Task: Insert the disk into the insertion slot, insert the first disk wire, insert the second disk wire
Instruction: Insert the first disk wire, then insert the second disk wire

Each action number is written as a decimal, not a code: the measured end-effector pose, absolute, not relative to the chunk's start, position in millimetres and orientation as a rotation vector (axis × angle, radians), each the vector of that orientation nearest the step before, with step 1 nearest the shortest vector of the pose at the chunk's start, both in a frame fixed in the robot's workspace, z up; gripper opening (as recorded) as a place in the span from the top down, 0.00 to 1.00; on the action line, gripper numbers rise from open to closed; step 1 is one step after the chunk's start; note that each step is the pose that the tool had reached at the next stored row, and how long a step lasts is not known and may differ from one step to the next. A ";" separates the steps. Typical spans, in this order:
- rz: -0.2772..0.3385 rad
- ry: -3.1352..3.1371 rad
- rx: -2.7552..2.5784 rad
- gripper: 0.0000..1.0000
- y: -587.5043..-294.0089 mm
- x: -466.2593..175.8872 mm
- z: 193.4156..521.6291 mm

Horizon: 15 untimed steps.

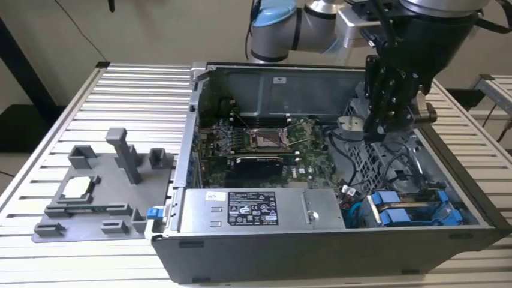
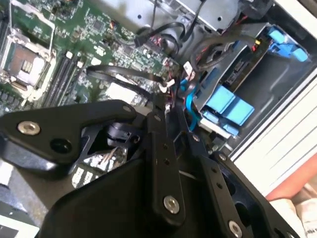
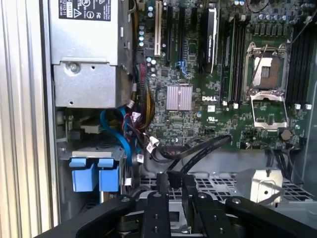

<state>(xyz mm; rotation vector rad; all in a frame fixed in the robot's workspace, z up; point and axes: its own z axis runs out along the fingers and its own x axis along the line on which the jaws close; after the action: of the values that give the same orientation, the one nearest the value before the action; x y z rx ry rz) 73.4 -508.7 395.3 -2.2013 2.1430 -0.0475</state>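
Observation:
My gripper (image 1: 378, 133) hangs inside the open computer case, over the perforated cage on the exterior view's right. In both wrist views its fingers hang part open above a black disk wire (image 3: 204, 150), which loops across the motherboard. In the second wrist view the gripper (image 2: 167, 106) sits near the same black wire (image 2: 124, 78). Two blue-fronted drives (image 3: 96, 176) sit side by side in the grey drive cage (image 1: 416, 207) at the case's front corner. I cannot tell which one is the disk. The insertion slot holds them and is hidden behind their blue fronts.
A blue cable (image 3: 130, 148) and thin red-and-white leads run beside the drives. The silver power supply (image 1: 248, 210) fills the case's front. The motherboard's bare CPU socket (image 1: 268, 139) lies in the middle. A grey fixture plate (image 1: 96, 192) rests on the slatted table, exterior view's left.

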 end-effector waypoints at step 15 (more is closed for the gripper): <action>-0.151 2.128 -2.209 0.74 -491.7 57.5 394.0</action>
<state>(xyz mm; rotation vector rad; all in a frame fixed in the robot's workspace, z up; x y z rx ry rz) 57.5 -491.7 394.0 -2.2089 2.1285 -0.1510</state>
